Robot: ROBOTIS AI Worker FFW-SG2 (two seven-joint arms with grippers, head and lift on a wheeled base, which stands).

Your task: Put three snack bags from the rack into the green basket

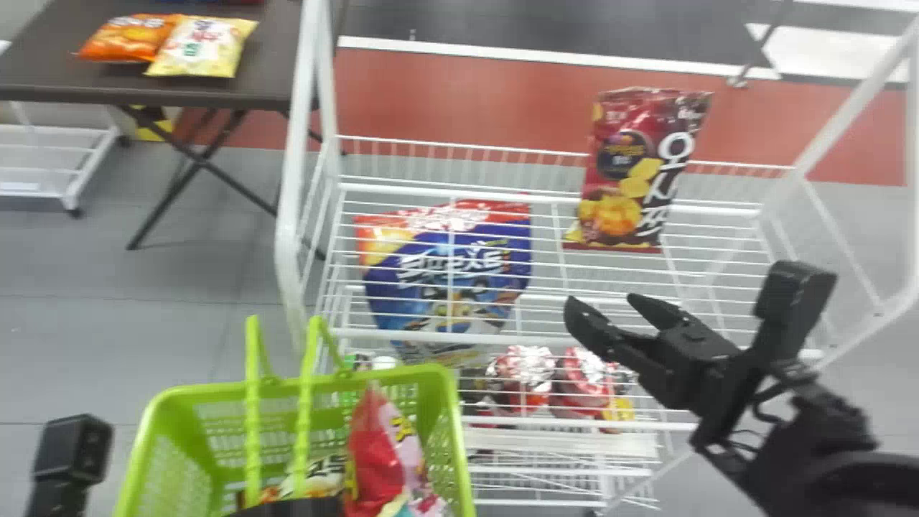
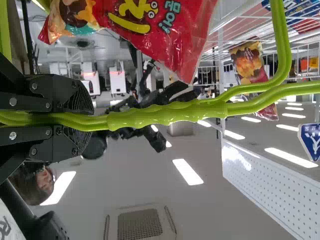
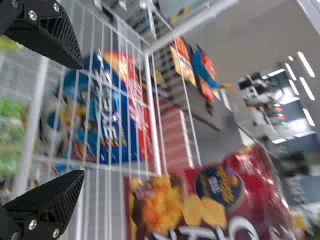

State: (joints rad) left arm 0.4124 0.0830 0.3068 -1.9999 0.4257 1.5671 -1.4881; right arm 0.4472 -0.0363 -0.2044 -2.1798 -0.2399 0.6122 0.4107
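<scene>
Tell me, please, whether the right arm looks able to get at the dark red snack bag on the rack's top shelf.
Probably yes: the right gripper is open and close by, and the dark red snack bag rests on top of the wires, with nothing visible between them.

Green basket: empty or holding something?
Holding something: inside the green basket, a red snack bag sits beside a second, lower bag.

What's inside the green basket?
In the green basket: a red-and-pink snack bag standing upright and, beside it, a second snack bag, partly behind the handles. The left arm covers their surroundings low down; can't tell what lies beneath the bags.
</scene>
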